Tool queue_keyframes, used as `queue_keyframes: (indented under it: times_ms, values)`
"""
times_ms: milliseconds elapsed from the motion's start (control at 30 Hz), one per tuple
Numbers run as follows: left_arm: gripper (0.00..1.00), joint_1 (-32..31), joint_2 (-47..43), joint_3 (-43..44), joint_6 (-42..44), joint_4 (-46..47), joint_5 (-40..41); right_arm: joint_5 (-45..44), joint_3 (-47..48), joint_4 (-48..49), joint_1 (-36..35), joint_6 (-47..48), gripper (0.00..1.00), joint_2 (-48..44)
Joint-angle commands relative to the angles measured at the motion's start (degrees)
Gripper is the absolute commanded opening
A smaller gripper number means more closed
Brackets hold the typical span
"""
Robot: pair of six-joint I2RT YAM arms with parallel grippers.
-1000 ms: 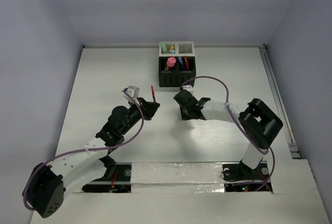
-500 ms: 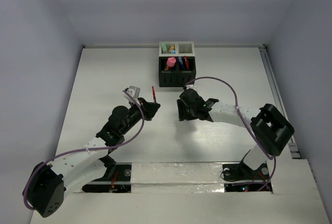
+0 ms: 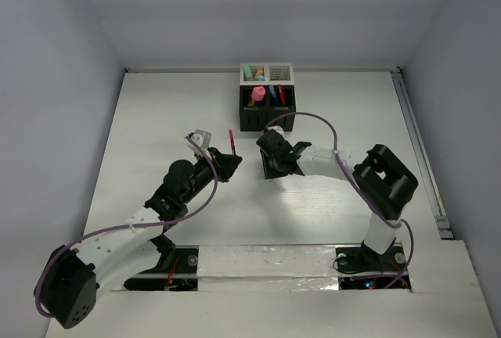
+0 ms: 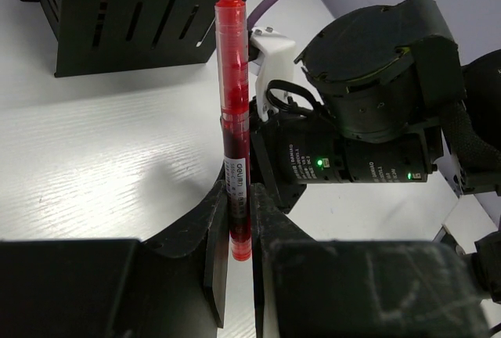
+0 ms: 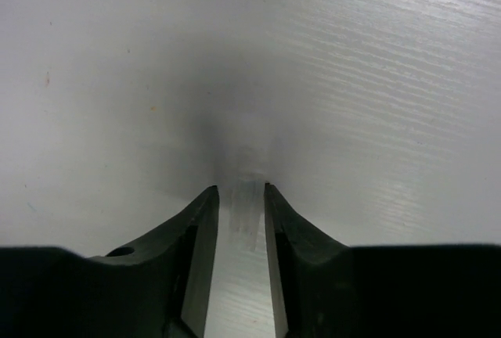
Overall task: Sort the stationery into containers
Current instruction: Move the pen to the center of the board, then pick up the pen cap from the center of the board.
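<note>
My left gripper (image 3: pixel 227 164) is shut on a thin red pen (image 3: pixel 230 141) and holds it upright above the table, left of the middle. In the left wrist view the pen (image 4: pixel 233 103) stands clamped between the fingers (image 4: pixel 218 228). The joined containers stand at the back: the black box (image 3: pixel 267 116) in front and the white box (image 3: pixel 267 72) behind, both holding markers and pens, among them a pink marker (image 3: pixel 258 93). My right gripper (image 3: pixel 269 170) points down just above the bare table in front of the black box. Its jaws (image 5: pixel 239 191) stand a narrow gap apart, with nothing solid showing between them.
The right arm's wrist (image 4: pixel 368 111) sits close to the right of the held pen, with the black box (image 4: pixel 125 17) behind it. A purple cable (image 3: pixel 313 121) loops over the right arm. A rail (image 3: pixel 419 150) runs along the table's right edge.
The right gripper shifted a little left and toward the black box, and its elbow swung out and back. The left arm and red pen have not moved.
</note>
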State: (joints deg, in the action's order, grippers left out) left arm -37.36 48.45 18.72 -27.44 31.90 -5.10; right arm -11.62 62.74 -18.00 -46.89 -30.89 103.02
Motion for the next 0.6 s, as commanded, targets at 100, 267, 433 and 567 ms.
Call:
queue_keyframes:
  times_ms: [100,267,433,567]
  values:
    - [0.00,0.27,-1.86,-0.09,0.37,2.73,-0.08,-5.08,2.92,-5.38,-2.32,-0.92,0.33,2.18]
    - [0.00,0.27,-2.57,-0.26,0.37,2.55,0.18,-7.01,3.35,-6.78,-2.32,-1.19,0.35,4.11]
    - [0.00,0.27,-2.39,-0.26,0.28,2.55,0.18,-9.12,4.32,-8.11,-2.32,-0.57,0.34,6.22]
    - [0.00,0.27,-2.39,-0.35,0.28,2.47,0.18,-9.04,4.23,-7.75,-2.32,-0.57,0.04,6.84]
